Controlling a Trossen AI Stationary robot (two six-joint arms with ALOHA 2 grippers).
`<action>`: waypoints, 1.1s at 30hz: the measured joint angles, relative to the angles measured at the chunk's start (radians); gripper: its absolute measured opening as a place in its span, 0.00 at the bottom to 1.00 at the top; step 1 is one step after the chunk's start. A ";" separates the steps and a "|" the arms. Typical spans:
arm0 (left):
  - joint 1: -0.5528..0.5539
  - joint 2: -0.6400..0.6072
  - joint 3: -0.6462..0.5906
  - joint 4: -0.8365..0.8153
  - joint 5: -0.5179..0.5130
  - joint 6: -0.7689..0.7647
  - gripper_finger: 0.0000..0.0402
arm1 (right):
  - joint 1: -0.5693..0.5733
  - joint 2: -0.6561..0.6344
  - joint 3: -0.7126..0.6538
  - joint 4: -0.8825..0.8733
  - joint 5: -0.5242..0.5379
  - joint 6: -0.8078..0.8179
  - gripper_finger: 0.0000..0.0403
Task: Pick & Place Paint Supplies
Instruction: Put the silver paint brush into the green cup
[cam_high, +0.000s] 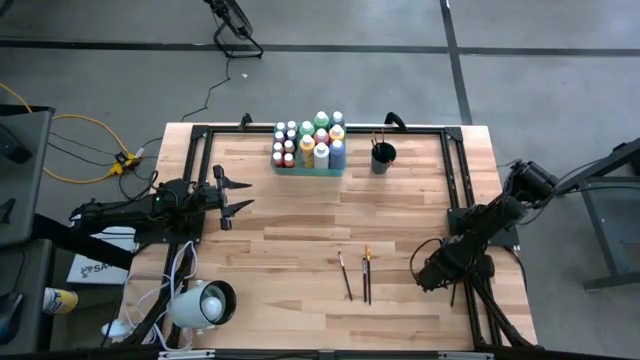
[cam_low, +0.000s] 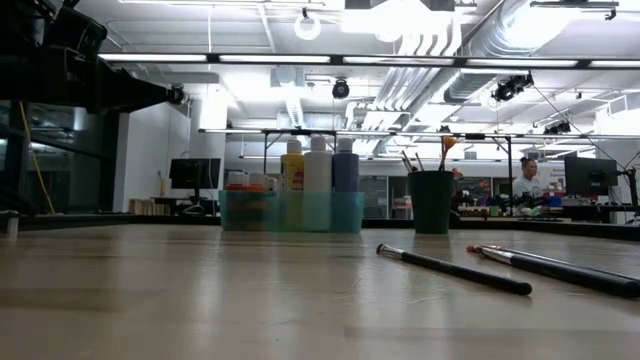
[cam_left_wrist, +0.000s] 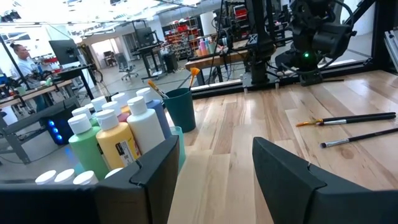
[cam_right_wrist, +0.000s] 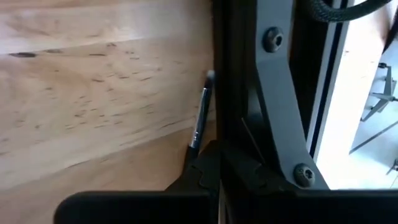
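Observation:
Many paint bottles (cam_high: 310, 143) stand in a green tray (cam_high: 312, 171) at the table's far middle; they also show in the low view (cam_low: 315, 170) and the left wrist view (cam_left_wrist: 118, 130). A dark cup (cam_high: 383, 155) holding brushes stands just right of the tray. Loose dark-handled brushes (cam_high: 345, 276) (cam_high: 367, 275) lie on the wood near the front middle. My left gripper (cam_high: 243, 197) is open and empty at the table's left, its fingers (cam_left_wrist: 155, 171) pointing toward the right edge. My right gripper (cam_high: 432, 272) is low at the table's right edge, shut on a thin brush (cam_right_wrist: 199, 118). My right gripper pinches the thin brush between its two shut fingers (cam_right_wrist: 208, 168). The metal ferrule (cam_right_wrist: 194, 140) and pale tip stick out past the fingertips, over the wood beside the black rail. The fingers hide the handle and the place of contact.
A black frame rail (cam_right_wrist: 273, 112) runs along the table's right edge, close beside my right gripper. A white round lamp-like object (cam_high: 205, 303) sits at the near left corner. A person (cam_low: 525, 180) sits in the room beyond the table. Bare wood lies in the table's middle.

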 joint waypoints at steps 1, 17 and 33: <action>0.000 0.000 0.000 0.000 0.000 0.000 0.49 | -0.001 -0.001 -0.007 0.013 -0.001 0.000 0.01; 0.000 0.000 0.000 0.000 0.000 0.000 0.49 | -0.030 -0.002 -0.026 0.046 0.068 -0.010 0.01; 0.000 0.000 0.000 0.000 0.000 0.000 0.49 | -0.106 -0.137 0.150 -0.126 0.453 -0.634 0.01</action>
